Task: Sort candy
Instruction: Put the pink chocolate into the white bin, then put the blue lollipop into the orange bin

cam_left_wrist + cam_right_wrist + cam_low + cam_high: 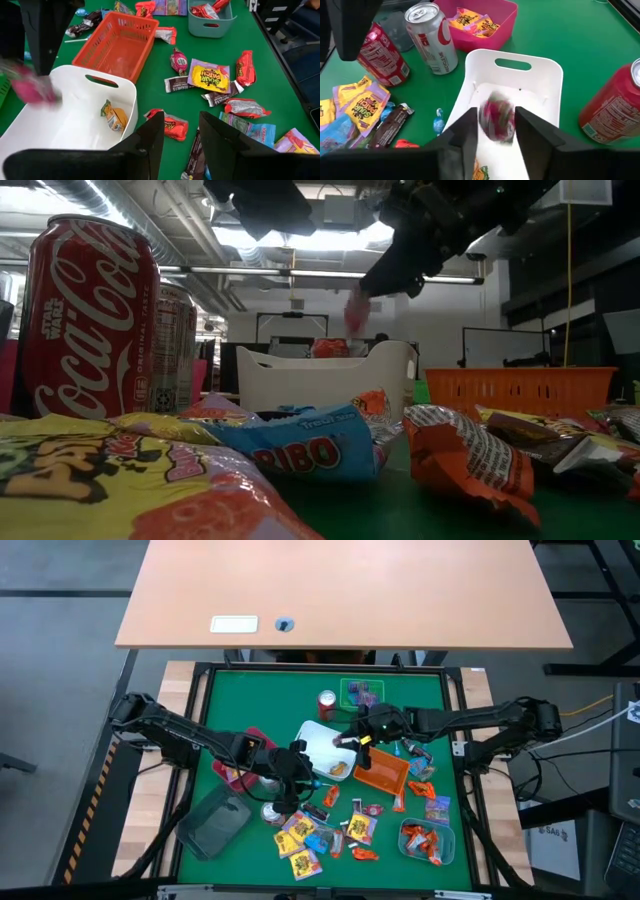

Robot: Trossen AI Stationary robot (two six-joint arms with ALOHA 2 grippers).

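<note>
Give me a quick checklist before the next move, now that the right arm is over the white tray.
1. Right pincer above the white tray: ok.
2. Pink candy between its fingers, blurred; held or already dropping: cannot tell.
3. White tray has room, only one orange packet seen inside: ok.
4. Left pincer open and empty, above the loose candy beside the tray: ok.
5. Red can stands close to the tray: ok, but watch it.

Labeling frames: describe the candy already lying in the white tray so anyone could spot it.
Start at the white tray mid-table, beside the orange basket. On its floor near one side wall lies a single small wrapped candy, orange and yellow. It is the only piece resting there; the blurred pink piece is between the right gripper's fingers above the tray.
</note>
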